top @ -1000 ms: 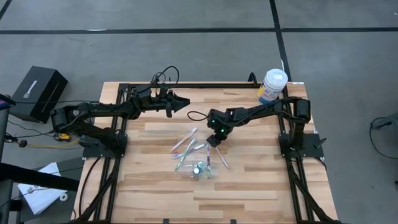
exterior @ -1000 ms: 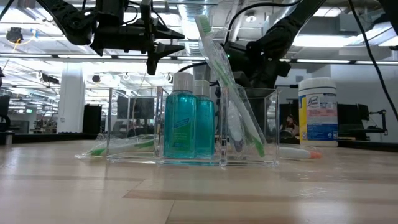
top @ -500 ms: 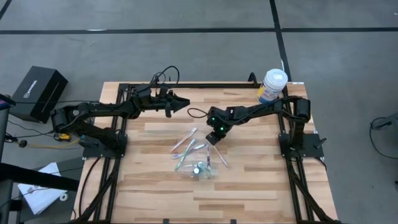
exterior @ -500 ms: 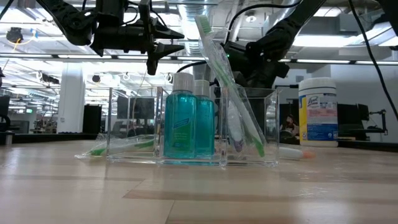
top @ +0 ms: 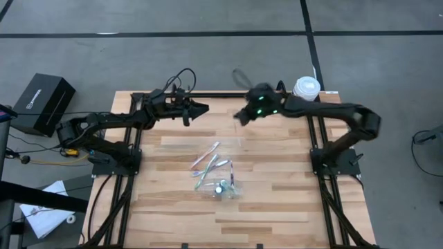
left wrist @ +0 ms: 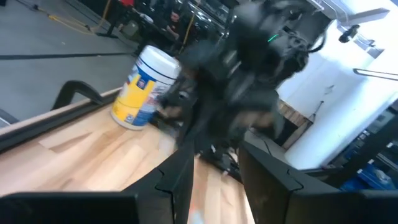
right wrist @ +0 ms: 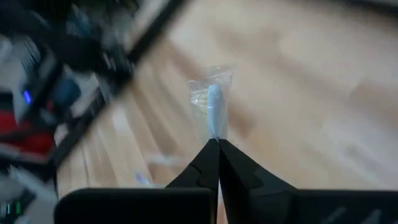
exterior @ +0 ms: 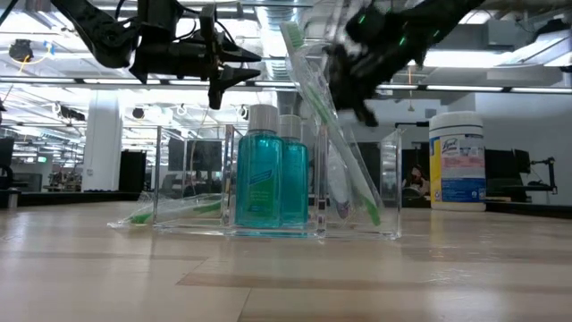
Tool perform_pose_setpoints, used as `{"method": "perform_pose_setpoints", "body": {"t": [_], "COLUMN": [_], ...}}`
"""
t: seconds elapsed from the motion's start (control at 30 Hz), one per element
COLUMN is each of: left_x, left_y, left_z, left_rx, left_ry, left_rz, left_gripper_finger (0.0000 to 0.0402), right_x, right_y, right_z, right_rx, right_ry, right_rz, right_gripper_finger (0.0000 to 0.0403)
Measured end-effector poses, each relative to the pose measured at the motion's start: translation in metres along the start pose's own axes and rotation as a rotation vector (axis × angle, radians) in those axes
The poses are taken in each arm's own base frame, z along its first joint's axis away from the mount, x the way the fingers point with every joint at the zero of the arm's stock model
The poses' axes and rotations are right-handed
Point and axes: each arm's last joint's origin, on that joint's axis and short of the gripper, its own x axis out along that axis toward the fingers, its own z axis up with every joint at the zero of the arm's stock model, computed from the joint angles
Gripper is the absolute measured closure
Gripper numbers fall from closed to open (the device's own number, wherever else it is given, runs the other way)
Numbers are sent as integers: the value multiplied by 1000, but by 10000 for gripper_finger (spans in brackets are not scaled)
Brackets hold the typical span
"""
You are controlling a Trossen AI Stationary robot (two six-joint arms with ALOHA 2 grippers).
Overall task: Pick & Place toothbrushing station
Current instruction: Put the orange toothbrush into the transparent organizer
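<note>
The clear container (top: 223, 189) stands near the table's (top: 277, 207) middle, two teal bottles (exterior: 268, 170) and a leaning toothbrush (exterior: 332, 134) inside; more toothbrushes (top: 206, 160) lie loose just beside it. The right gripper (right wrist: 217, 144), pinched on a wrapped toothbrush (right wrist: 213, 109), hangs high near the far edge beside the white tub (top: 305, 88). The left gripper (top: 203, 107), fingers narrowly parted and empty, hovers over the far-left corner. Bare wood surrounds the container.

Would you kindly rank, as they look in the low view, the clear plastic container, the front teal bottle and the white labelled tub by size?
1. Clear plastic container, widest by far.
2 and 3. Front teal bottle and white labelled tub: similar apparent size; the tub stands farther back, so I would not rank them.
</note>
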Motion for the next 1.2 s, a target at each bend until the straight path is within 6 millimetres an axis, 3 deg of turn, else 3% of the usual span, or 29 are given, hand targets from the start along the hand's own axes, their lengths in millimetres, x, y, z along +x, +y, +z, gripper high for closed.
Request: {"method": "perform_pose_setpoints", "body": {"t": [0.13,0.27,0.4,0.53,0.73,0.87,1.0,1.2], "left_x": [-2,-3,-3,-3,-3,-3,-3,-3], "left_y": [4,6,6,6,6,5,5,4], "left_z": [3,4,4,4,4,4,4,3], "left_rx": [1,2,2,1,1,1,3,4], "left_ry": [-10,-10,-8,-8,-8,-10,-7,27], "left_rz": [14,12,8,8,8,6,-2,-55], "left_gripper_finger": [279,279,279,279,279,279,279,279], "right_x": [-54,-104,-146,-167,-179,-176,-156,-107], "right_y": [24,55,81,100,130,146,160,170], "right_z": [13,10,-8,-36,-78,-105,-136,-176], "right_rx": [-51,-94,-118,-112,-85,-37,45,151], "right_ry": [-220,-437,-566,-583,-623,-650,-690,-706], "right_rz": [-7,-10,12,-18,-48,-76,-131,-164], "right_gripper_finger": [403,403,403,403,403,403,403,403]}}
